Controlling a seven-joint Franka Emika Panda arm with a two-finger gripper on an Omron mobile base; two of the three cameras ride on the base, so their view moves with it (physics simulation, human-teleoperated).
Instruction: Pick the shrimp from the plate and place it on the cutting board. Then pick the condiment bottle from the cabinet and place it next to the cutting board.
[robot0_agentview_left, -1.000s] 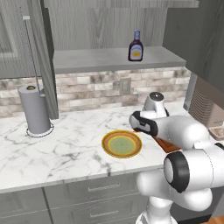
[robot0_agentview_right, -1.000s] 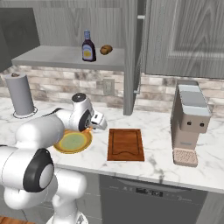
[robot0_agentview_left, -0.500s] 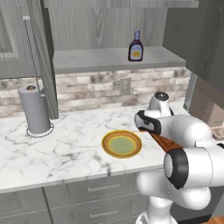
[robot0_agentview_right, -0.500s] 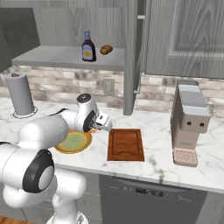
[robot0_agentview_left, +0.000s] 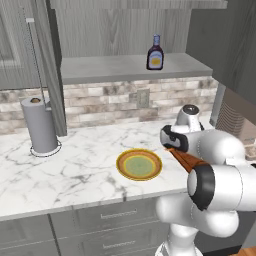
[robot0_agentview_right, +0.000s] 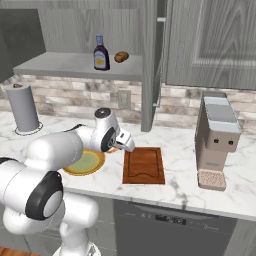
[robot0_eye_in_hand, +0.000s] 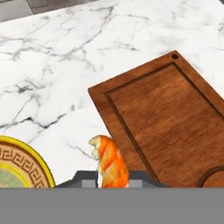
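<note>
So right now it's mid-carry on the first half of the job, taking the shrimp from plate to board, with the bottle part not started. Using the cutting board (robot0_agentview_right: 144, 165) as the anchor: the cabinet (robot0_agentview_right: 80, 65) hangs above and to its left, with the condiment bottle (robot0_agentview_right: 101, 53) standing upright on the shelf beside a brown lump (robot0_agentview_right: 121, 57). The arm is folded low over the counter, elbow bulging out, wrist stretched sideways toward the board's left edge. The plate (robot0_agentview_right: 85, 163) sits just left of the board, and it looks bare from what I can see. The gripper (robot0_eye_in_hand: 112, 177) is pinched nearly closed on the shrimp (robot0_eye_in_hand: 110, 162), which pokes up between the tips and hangs over the marble just off the board's near-left edge, not over wood yet. My guess at the next move: slide a bit further over the board, drop down, then let go.
</note>
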